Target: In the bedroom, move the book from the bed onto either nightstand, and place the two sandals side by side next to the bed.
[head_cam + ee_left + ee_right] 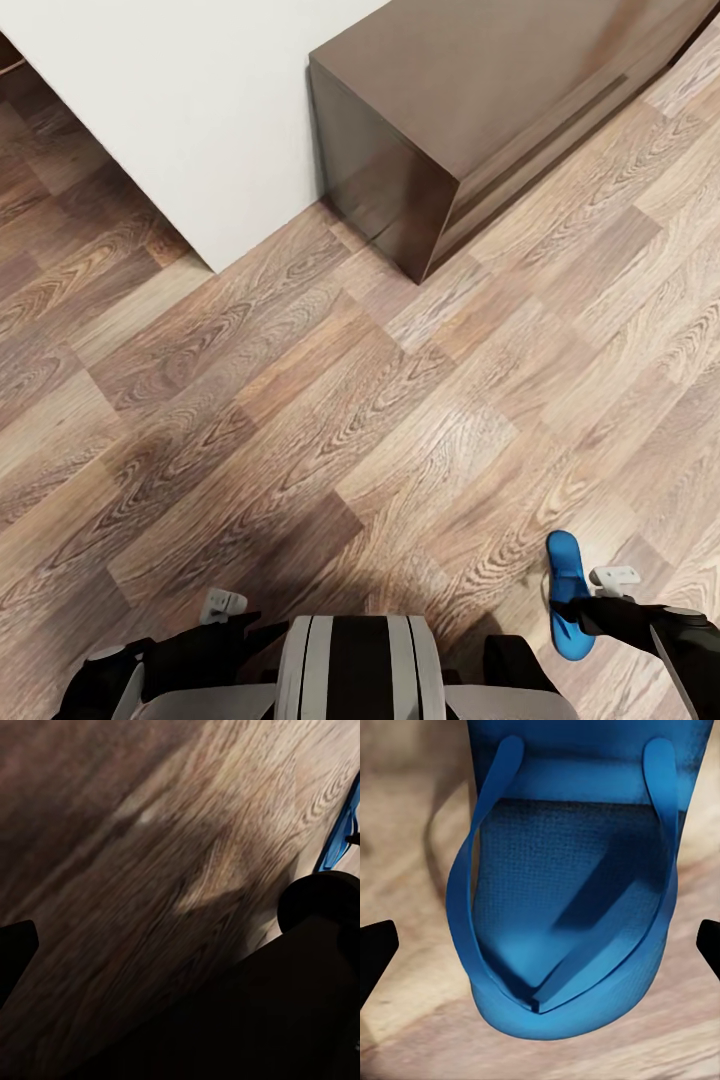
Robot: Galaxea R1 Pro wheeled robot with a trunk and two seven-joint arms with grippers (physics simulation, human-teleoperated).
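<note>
One bright blue sandal (567, 590) lies flat on the wood floor at my lower right. My right gripper (592, 600) hovers just over it, open. In the right wrist view the sandal (562, 892) lies strap side up between the two dark fingertips (375, 952), which stand wide apart and clear of it. My left gripper (226, 604) hangs low beside my trunk, open and empty. The left wrist view catches the sandal's edge (339, 832) past my dark trunk. The book, the bed and the other sandal are out of view.
A dark brown glossy cabinet (480, 110) with a drawer seam stands against a white wall (200, 110) at the upper right; I cannot tell whether it is a nightstand. The wall ends in a corner at the left, with open plank floor (330, 420) in front.
</note>
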